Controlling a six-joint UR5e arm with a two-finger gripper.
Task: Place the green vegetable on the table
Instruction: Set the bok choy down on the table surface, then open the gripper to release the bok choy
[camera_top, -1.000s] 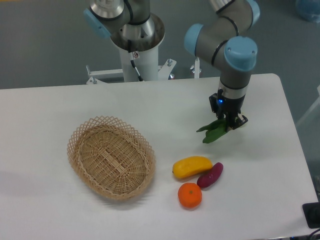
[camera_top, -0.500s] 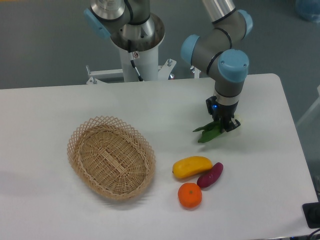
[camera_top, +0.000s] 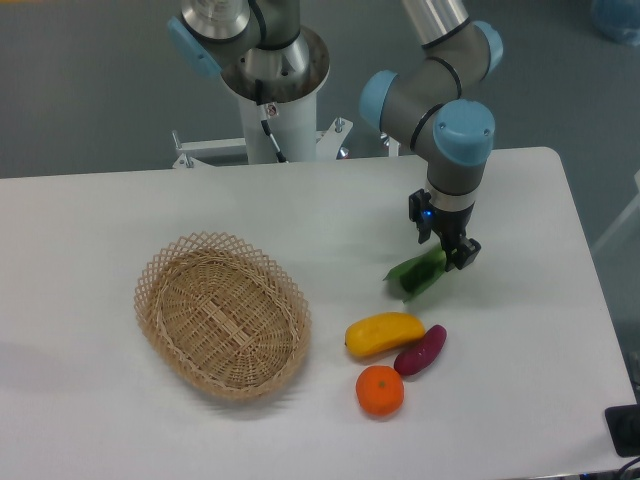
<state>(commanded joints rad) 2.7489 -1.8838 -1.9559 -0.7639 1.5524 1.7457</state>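
From my remote station, I watch the fingers (camera_top: 452, 252) open at the pale stalk end of the green vegetable (camera_top: 415, 273) on the white bench (camera_top: 520, 330). Its long axis slants down and left from the fingers, leaves pointing toward the wicker basket (camera_top: 222, 314). The yellow fruit (camera_top: 384, 333), purple sweet potato (camera_top: 421, 350) and orange (camera_top: 380, 390) lie just below; release, I judge, has already happened.
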